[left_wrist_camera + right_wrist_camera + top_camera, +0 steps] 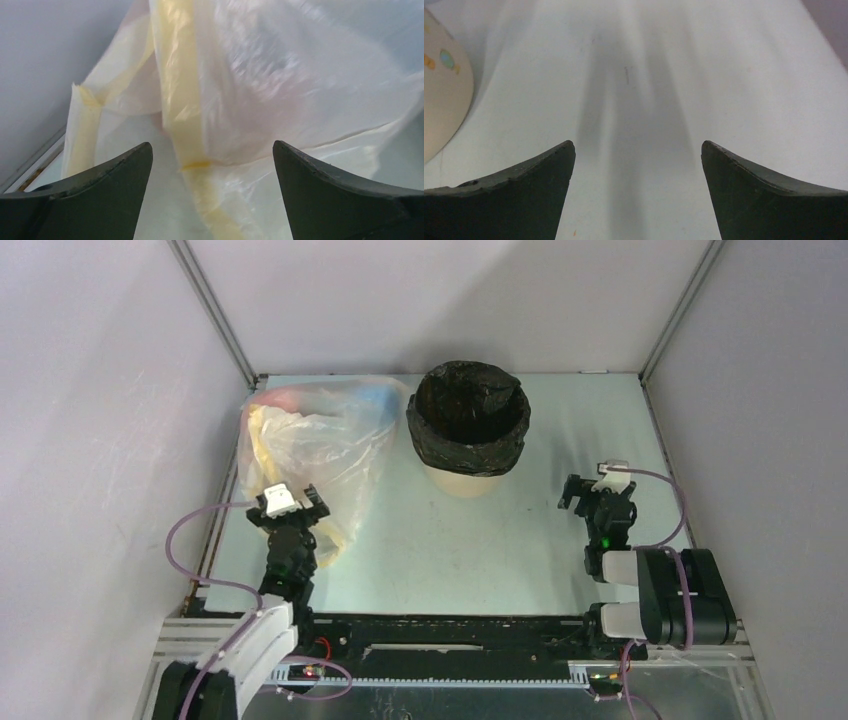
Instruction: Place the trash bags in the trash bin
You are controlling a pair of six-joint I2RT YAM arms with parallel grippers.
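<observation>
At the back centre of the table (470, 550), one trash bag (468, 405) is sitting on the trash bin (462, 482). Its glossy black film is bunching over the mouth and draping down around the rim, so only the lower tan wall is showing. How far the film is reaching inside the bin cannot be told from above. The film is judged to be very light, soft and slippery, collapsing under any push and offering no stiff edge. A pinch on a raised crinkle near the top centre is looking like the surest hold (a flat grab on the draped skirt is likely to slide off). The left gripper (289, 503) is standing wide open and holding nothing, its jaws facing the translucent bag (320, 435), which is lying just beside the bin on the left and is also wanted in the bin. The right gripper (598, 488) is likewise spread wide and empty, hovering over bare table to the right of the bin. Nothing is lying between it and the bin, whereas the translucent bag is crowding the left arm's path.
</observation>
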